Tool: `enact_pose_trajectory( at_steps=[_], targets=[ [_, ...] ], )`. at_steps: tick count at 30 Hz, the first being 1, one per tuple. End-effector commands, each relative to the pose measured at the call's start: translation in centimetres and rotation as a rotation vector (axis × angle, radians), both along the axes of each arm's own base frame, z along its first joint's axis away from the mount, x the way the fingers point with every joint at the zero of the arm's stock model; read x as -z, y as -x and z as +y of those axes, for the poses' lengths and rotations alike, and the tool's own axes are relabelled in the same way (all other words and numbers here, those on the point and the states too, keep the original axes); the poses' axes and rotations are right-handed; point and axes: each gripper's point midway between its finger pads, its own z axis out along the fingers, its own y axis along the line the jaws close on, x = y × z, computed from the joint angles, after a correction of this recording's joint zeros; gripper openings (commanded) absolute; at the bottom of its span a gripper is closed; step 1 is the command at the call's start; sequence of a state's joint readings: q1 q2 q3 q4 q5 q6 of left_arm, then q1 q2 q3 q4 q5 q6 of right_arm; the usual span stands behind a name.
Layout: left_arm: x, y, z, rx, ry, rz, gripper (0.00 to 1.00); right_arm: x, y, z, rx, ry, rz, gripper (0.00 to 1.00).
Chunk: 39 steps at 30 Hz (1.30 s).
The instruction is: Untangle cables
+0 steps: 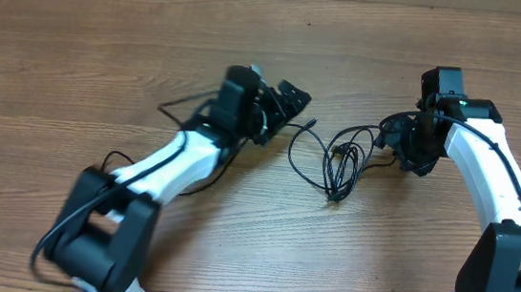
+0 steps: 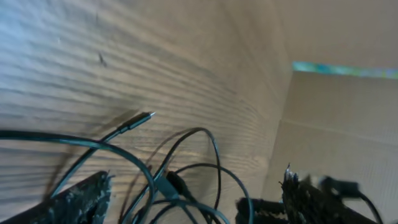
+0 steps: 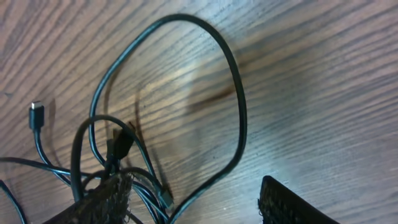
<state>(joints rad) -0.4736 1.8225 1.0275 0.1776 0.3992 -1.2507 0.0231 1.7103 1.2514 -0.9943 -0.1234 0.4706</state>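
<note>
Risk: cables [image 1: 337, 163] lie in one knot on the table [image 1: 108, 35], between both arms. Left gripper [image 2: 196, 186] is spread, several strands lying below it. Right gripper [image 3: 194, 186] is spread too, knot bunched at one side. If I close either now, I likely grip only air above the strands. Plug [image 2: 140, 118] may snag a loop.

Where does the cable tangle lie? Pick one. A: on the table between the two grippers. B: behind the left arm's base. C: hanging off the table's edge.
A: overhead, the cables rest on the table between the left gripper and the right gripper.
</note>
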Motion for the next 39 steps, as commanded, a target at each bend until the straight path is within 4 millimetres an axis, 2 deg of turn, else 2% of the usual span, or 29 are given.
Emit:
enact_pose_trajectory(
  at_steps=[1, 4, 9, 11, 16, 17, 19, 20, 21, 24, 25, 28, 30, 34, 36, 39],
  targets=[
    [2.0, 0.3, -2.3, -0.023, 0.061, 0.079, 0.85, 1.1, 0.5, 0.1, -0.007, 0.003, 0.010, 0.68],
    [3.5, 0.8, -3.8, 0.005, 0.062, 0.079, 0.81, 2.6, 1.2, 0.0, -0.007, 0.003, 0.023, 0.69],
    [5.9, 1.4, -4.5, -0.025, 0.024, 0.115, 0.78, 4.3, 2.2, 0.1, -0.008, -0.001, 0.041, 0.69],
    [6.9, 1.4, -4.5, -0.067, 0.004, 0.130, 0.70, 4.4, 2.4, 0.2, -0.008, -0.009, 0.044, 0.70],
    [7.9, 0.9, -4.0, -0.144, -0.061, 0.094, 0.44, 4.4, 2.5, 0.3, -0.009, -0.011, 0.048, 0.70],
    [7.9, 0.7, -3.8, -0.155, -0.066, 0.090, 0.34, 4.4, 2.5, 0.3, -0.009, -0.012, 0.050, 0.70],
    [7.8, 0.3, -3.5, -0.168, -0.064, 0.082, 0.04, 4.4, 2.8, 0.4, -0.011, -0.020, 0.061, 0.69],
    [7.6, 0.0, -3.3, -0.172, -0.057, 0.078, 0.04, 4.3, 3.1, 0.7, -0.014, -0.034, 0.074, 0.69],
    [7.4, -0.2, -3.2, -0.168, -0.044, 0.076, 0.04, 4.2, 3.2, 0.7, -0.017, -0.038, 0.079, 0.69],
    [5.0, -1.2, -3.7, -0.052, 0.052, 0.010, 0.04, 3.2, 3.5, 0.3, -0.040, -0.035, 0.100, 0.73],
    [2.9, -1.7, -3.8, 0.045, 0.111, -0.075, 0.04, 1.8, 3.3, -0.3, -0.026, -0.038, 0.099, 0.74],
    [0.7, -1.8, -2.7, 0.132, 0.157, -0.122, 0.04, -0.8, 2.9, 0.0, -0.028, -0.095, 0.053, 0.74],
    [-0.2, -2.0, -1.0, 0.142, 0.136, -0.133, 0.04, -2.8, 2.9, 1.2, -0.072, -0.155, -0.004, 0.75],
    [-1.8, -1.6, 1.4, 0.141, 0.048, -0.150, 0.04, -5.0, 3.7, 2.5, -0.110, -0.200, -0.052, 0.75],
    [-3.3, -1.1, 2.4, 0.142, -0.009, -0.183, 0.04, -5.8, 4.3, 3.1, -0.128, -0.203, -0.061, 0.75],
    [-6.0, -0.1, 3.9, 0.131, -0.107, -0.253, 0.04, -6.9, 5.4, 5.2, -0.181, -0.255, -0.063, 0.74]
  ],
)
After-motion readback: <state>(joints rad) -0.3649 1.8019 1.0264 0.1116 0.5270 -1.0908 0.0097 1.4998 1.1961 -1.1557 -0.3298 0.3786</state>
